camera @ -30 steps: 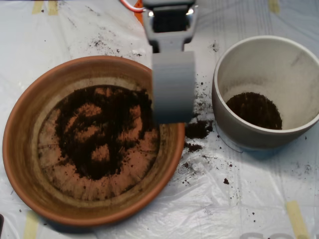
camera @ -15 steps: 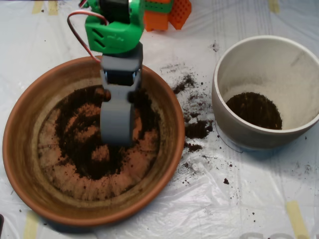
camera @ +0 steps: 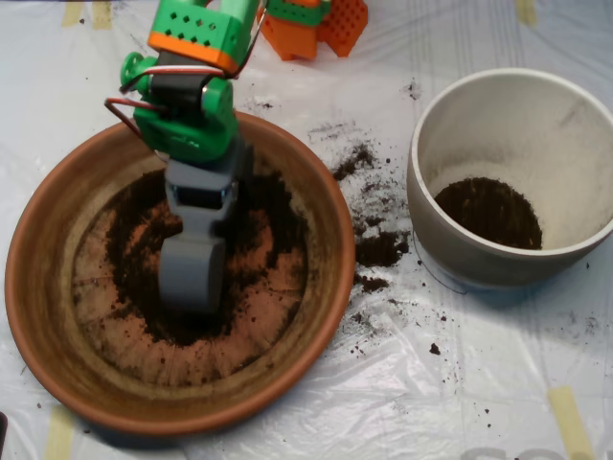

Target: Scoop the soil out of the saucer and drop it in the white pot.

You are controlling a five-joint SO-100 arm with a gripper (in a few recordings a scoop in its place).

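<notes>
The gripper sat in the soil at the saucer's centre; its opening could not be told. The pot stood at 3 o'clock.

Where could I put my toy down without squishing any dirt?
Below the pot, the sheet at bottom right is nearly bare. The top left corner is bare too. Between saucer and pot it is crowded with spilled soil.
</notes>
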